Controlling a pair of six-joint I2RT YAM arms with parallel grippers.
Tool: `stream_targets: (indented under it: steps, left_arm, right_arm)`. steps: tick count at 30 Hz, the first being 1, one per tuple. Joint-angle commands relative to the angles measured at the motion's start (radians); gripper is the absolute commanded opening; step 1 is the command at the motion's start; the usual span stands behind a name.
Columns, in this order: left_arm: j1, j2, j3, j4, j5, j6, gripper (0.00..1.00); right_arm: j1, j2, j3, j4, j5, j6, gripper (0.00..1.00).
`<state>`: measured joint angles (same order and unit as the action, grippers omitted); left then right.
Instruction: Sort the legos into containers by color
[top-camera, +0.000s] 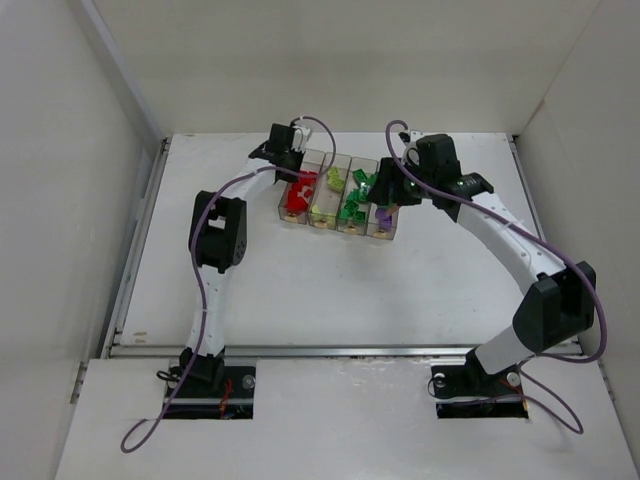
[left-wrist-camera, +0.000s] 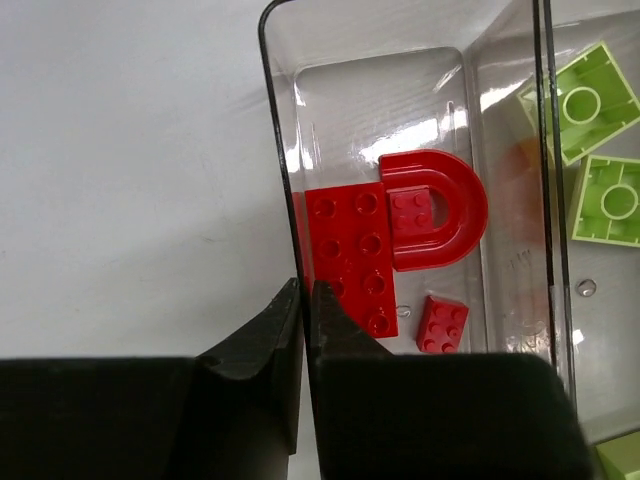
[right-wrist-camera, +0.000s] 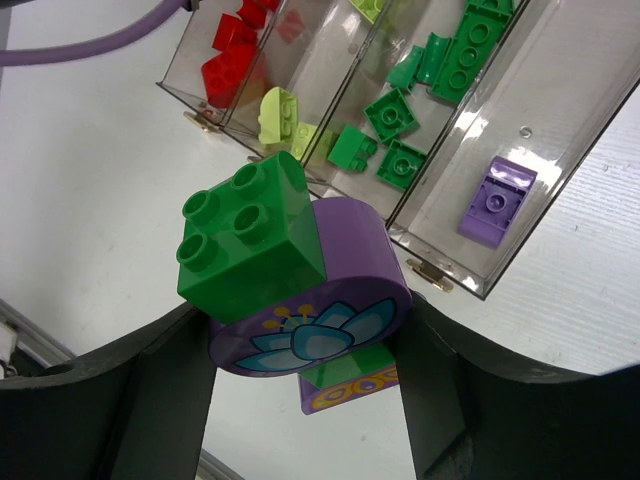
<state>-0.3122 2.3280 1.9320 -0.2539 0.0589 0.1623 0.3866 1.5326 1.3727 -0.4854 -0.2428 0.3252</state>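
Four joined clear bins (top-camera: 322, 222) stand at mid-table, holding red (top-camera: 297, 196), lime (top-camera: 333, 179), green (top-camera: 352, 207) and purple (top-camera: 383, 213) bricks in turn. My left gripper (left-wrist-camera: 305, 288) is shut on the outer wall (left-wrist-camera: 272, 150) of the red bin, one finger inside and one outside. Inside lie a red plate (left-wrist-camera: 350, 255), a red arch (left-wrist-camera: 435, 210) and a small red brick (left-wrist-camera: 442, 325). My right gripper (right-wrist-camera: 305, 330) is shut on a clump: a green brick (right-wrist-camera: 250, 245) on a round purple flower brick (right-wrist-camera: 355, 260), held above the table near the bins' tab ends.
White walls enclose the table on three sides. A metal rail (top-camera: 340, 350) runs along the near edge. A tab (right-wrist-camera: 432, 272) sticks out from the purple bin's end, which holds one purple brick (right-wrist-camera: 495, 200). Lime bricks (left-wrist-camera: 590, 100) lie in the bin beside the red one.
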Motion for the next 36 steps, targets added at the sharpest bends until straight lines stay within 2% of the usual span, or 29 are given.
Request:
stream_targets:
  steps: [1,5,10,14,18,23,24,25,26,27,28,29,36]
  left_arm:
    - [0.005,-0.027,0.013,-0.033,0.012,-0.049,0.00]
    - [0.034,-0.048,-0.011,-0.070,-0.014,-0.110,0.00]
    - [0.087,-0.134,-0.117,-0.070,-0.067,-0.243,0.00]
    - [0.099,-0.168,-0.172,-0.084,-0.067,-0.279,0.00]
    - [0.099,-0.187,-0.173,-0.094,-0.057,-0.290,0.00]
    - [0.099,-0.139,-0.104,-0.168,-0.083,-0.280,0.00]
    - [0.099,-0.139,-0.103,-0.168,-0.083,-0.280,0.05]
    - [0.099,-0.139,-0.103,-0.180,-0.074,-0.280,0.28]
    - [0.099,-0.139,-0.103,-0.180,-0.065,-0.280,0.28]
    - [0.099,-0.139,-0.103,-0.180,-0.065,-0.271,0.40]
    - [0.099,-0.139,-0.103,-0.180,-0.065,-0.271,0.56]
    - [0.099,-0.148,-0.103,-0.180,-0.065,-0.259,0.61]
    - [0.090,-0.182,-0.031,-0.206,-0.093,-0.213,0.61]
  right_arm:
    - [0.006,-0.031,0.003,0.061,0.005,-0.005,0.00]
    - [0.006,-0.031,0.003,0.061,0.005,-0.005,0.00]
    - [0.006,-0.042,-0.017,0.061,0.005,-0.005,0.00]
    - [0.006,-0.042,-0.017,0.070,0.005,-0.014,0.00]
    - [0.015,-0.042,-0.017,0.080,-0.018,-0.034,0.00]
    - [0.024,-0.060,-0.026,0.099,-0.101,-0.090,0.00]
    - [0.034,-0.060,-0.035,0.109,-0.113,-0.104,0.00]
    - [0.034,-0.069,-0.035,0.110,-0.136,-0.130,0.00]
    - [0.034,-0.069,-0.035,0.110,-0.136,-0.143,0.00]
    - [0.034,-0.069,-0.035,0.110,-0.163,-0.155,0.00]
    - [0.034,-0.078,-0.035,0.110,-0.176,-0.179,0.00]
    - [0.034,-0.078,-0.035,0.110,-0.188,-0.193,0.00]
    - [0.034,-0.078,-0.017,0.087,-0.282,-0.273,0.00]
